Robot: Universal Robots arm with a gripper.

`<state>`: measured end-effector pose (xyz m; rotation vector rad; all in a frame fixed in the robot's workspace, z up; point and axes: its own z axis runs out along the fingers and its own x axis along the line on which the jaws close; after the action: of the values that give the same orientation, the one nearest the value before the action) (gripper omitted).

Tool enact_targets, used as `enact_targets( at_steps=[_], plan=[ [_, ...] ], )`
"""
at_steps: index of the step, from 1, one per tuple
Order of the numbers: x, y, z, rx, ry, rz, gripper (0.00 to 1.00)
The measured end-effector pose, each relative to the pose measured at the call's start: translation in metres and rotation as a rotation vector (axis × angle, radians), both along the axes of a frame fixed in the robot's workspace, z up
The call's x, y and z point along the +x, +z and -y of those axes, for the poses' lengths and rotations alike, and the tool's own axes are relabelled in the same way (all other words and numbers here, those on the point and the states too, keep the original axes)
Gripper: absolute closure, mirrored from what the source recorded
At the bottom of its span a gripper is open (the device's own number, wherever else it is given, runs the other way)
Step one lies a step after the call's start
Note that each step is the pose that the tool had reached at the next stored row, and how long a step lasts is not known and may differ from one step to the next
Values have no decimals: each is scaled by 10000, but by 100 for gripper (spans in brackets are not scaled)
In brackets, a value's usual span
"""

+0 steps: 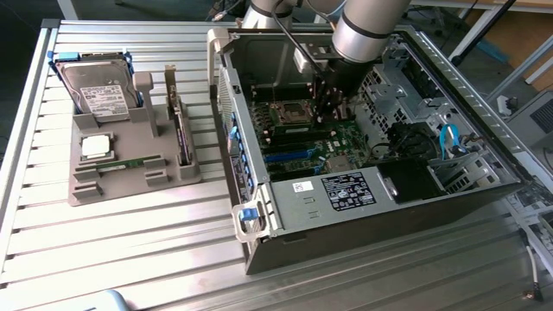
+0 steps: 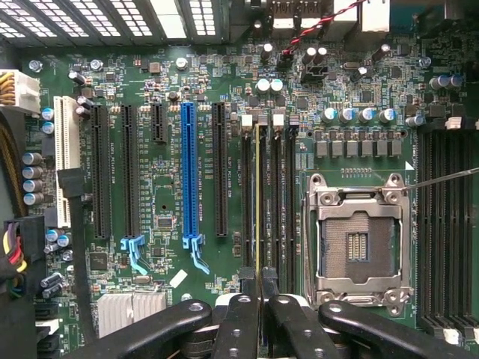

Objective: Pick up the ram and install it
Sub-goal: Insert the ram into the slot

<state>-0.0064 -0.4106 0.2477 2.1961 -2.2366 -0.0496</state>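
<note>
Slatted metal table (image 1: 129,253), hand (image 2: 259,303) clasping ram (image 2: 258,194) inside case (image 1: 363,236)

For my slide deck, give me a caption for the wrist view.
Tool holds the ram edge-on along the memory slots beside the empty processor socket.

We found the exterior view brightly lit from above: the ribbed table (image 1: 129,246) glared in white streaks, while the computer case (image 1: 289,223) held deep shadow inside. In the wrist view the motherboard (image 2: 172,149) was evenly lit, lamps blazed white through the vent grille (image 2: 172,15), and the gripper (image 2: 258,295), clamped on the ram (image 2: 258,194), carried soft highlights.
</note>
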Motion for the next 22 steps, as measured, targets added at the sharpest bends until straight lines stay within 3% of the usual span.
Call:
enact_targets(
  at_steps=[22],
  plan=[
    [0, 0, 21, 24, 128, 4, 88]
  ],
)
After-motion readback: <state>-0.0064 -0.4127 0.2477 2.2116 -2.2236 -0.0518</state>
